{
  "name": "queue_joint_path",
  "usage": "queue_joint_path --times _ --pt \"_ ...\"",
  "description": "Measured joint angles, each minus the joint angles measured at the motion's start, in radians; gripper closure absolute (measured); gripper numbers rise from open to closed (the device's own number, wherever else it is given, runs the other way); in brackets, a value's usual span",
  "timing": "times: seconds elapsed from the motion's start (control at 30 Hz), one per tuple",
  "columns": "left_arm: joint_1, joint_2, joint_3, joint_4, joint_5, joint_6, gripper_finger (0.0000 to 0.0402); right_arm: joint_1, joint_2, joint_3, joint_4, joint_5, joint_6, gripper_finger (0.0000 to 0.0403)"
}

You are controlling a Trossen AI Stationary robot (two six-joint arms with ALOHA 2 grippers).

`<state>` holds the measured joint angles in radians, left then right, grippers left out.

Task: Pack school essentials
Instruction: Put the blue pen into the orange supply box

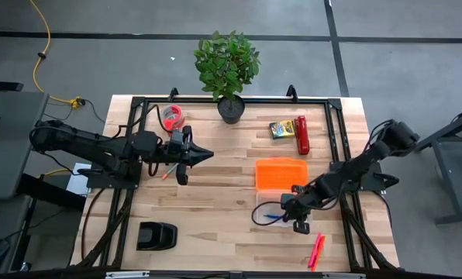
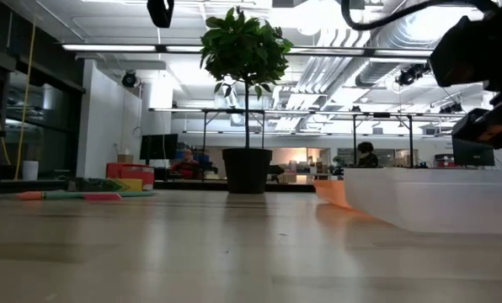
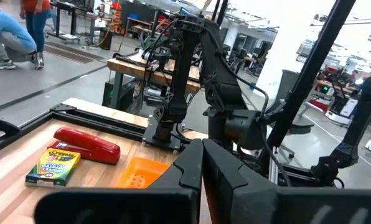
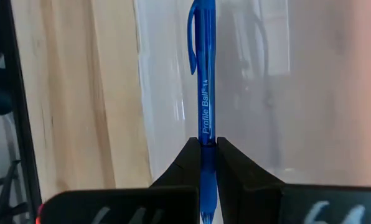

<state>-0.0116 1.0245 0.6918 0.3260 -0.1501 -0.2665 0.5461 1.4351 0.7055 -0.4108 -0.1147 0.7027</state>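
Observation:
A thin blue pen (image 4: 205, 74) is in my right gripper (image 4: 208, 149), which is shut on it over a clear plastic box (image 1: 271, 203) near the table's right side; the pen (image 1: 271, 217) points toward the table's left. My left gripper (image 1: 206, 155) is shut and empty above the table's middle, left of the box. A green marker (image 1: 169, 172) with an orange end lies on the wood under the left arm. One yellow-and-green crayon box (image 1: 281, 129) lies flat near the far edge. Two pink markers (image 1: 316, 249) lie by the near right edge. No eraser shows. My right gripper pinches the blue pen's barrel (image 4: 206, 138), near the end opposite the clip, between its two fingers (image 4: 184, 163). The fingers lie along the pen, slanting down from the table's right. The clip end (image 4: 195, 37) reaches out over the clear box's floor. Whether it rests there, I cannot tell.
An orange tray (image 1: 281, 173) lies just beyond the clear box. A red stapler (image 1: 301, 134) sits beside the crayon box. A potted plant (image 1: 229, 70) stands at the far edge, a red tape roll (image 1: 173, 118) far left, a black holder (image 1: 156, 235) near left.

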Motion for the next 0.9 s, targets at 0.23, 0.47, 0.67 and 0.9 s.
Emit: queue_joint_path --times 0.23,0.47,0.67,0.9 --pt "0.000 0.000 0.000 0.000 0.000 0.000 0.0401 -0.017 0.011 0.001 -0.034 0.070 -0.004 0.0402" --pt "0.000 0.000 0.000 0.000 0.000 0.000 0.0401 -0.063 0.011 0.034 -0.213 0.230 -0.042 0.0402" --pt "0.000 0.000 0.000 0.000 0.000 -0.001 0.0401 -0.088 0.011 0.033 -0.218 0.226 -0.162 0.0402" --pt "0.000 0.000 0.000 0.000 0.000 0.000 0.0401 -0.104 0.011 0.033 -0.218 0.240 -0.160 0.0383"
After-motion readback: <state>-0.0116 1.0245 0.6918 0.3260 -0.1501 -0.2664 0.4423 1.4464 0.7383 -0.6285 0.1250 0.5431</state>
